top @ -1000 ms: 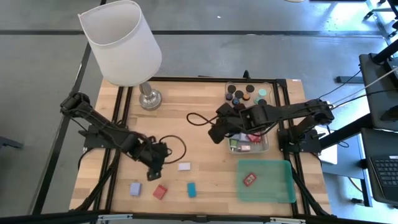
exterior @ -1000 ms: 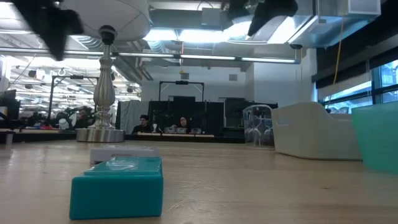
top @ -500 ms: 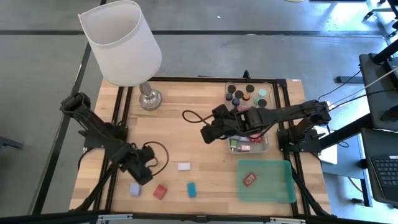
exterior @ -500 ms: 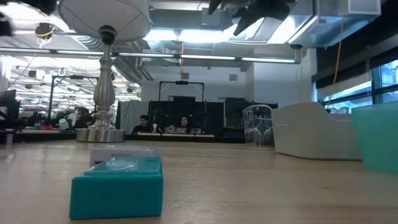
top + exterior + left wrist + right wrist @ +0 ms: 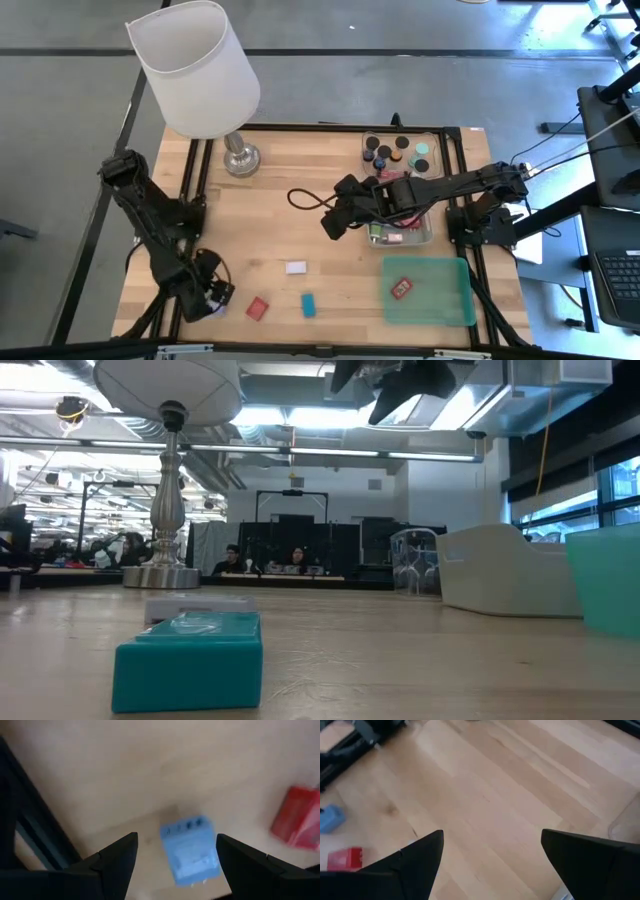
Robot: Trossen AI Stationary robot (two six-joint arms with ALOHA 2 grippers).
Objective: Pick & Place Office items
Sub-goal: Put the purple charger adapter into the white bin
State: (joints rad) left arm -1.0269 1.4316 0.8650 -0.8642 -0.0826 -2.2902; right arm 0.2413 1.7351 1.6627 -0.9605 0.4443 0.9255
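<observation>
My left gripper (image 5: 208,297) is open near the table's near left corner, just above a lavender-blue block (image 5: 191,851). Its fingers stand on either side of the block without touching it, and it hides most of the block in the high view. A red block (image 5: 258,308), a teal block (image 5: 308,305) and a white block (image 5: 296,267) lie flat on the wood. My right gripper (image 5: 335,222) is open and empty, high over the table's middle. A second red block (image 5: 402,289) lies in the green tray (image 5: 450,300). Small coloured jars with mostly black caps stand in the clear tray (image 5: 432,142).
The white-shaded lamp (image 5: 195,70) stands on its metal base (image 5: 240,158) at the far left. A grey tray (image 5: 425,236) holding small items sits under my right arm. In the low view the teal block (image 5: 190,660) is nearest, with the white block (image 5: 195,603) behind it.
My left gripper has gone toward the table's near left corner and down, ending over the lavender-blue block. My right gripper has gone a little toward the table's left, away from the grey tray. No block has moved.
</observation>
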